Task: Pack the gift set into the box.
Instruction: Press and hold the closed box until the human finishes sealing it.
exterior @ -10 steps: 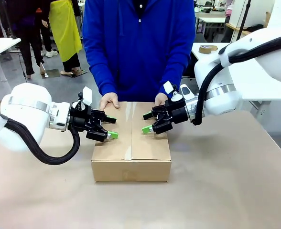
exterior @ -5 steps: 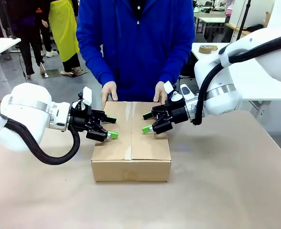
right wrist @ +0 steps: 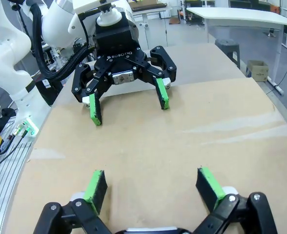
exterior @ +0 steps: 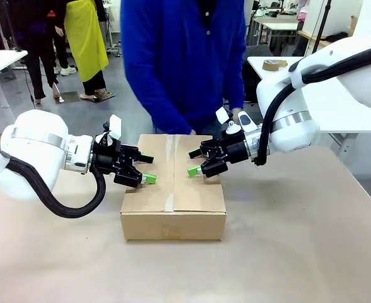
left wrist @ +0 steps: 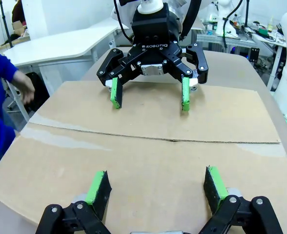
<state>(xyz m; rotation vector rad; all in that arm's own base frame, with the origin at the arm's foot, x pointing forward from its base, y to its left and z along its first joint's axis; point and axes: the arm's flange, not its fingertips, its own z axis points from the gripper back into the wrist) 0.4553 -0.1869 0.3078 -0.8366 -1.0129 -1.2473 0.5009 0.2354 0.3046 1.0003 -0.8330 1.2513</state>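
Table [exterior: 299, 240]: we see a broad top under brown paper, running from the near edge to the person at the far side.
Person [exterior: 185, 63]: we see a blue top standing just behind the carton; in the left wrist view one hand [left wrist: 25, 90] hangs blurred off the carton's far edge, apart from the cardboard.
Box [exterior: 173, 202]: the plain brown carton sits at the middle of the table, between the two arms, its top flaps folded flat and shut.
Left arm [exterior: 34, 154]: it comes in level from the left side, its wrist turned toward the carton.
Right arm [exterior: 293, 129]: it comes in from the right side, angled slightly down toward the carton.
Left gripper [exterior: 147, 168]: we find it at the carton's left top edge, its jaws spread wide with nothing between the green pads; whether the pads touch the cardboard we cannot tell.
Right gripper [exterior: 194, 162]: it is over the carton's right half, facing the left one across the lid, its jaws likewise spread and empty.
Seam [left wrist: 173, 140]: the line where the two flaps meet runs across the lid between the grippers, with a glossy strip along it.
Roll of tape [exterior: 274, 64]: we see it lying on a white table well behind the right arm.
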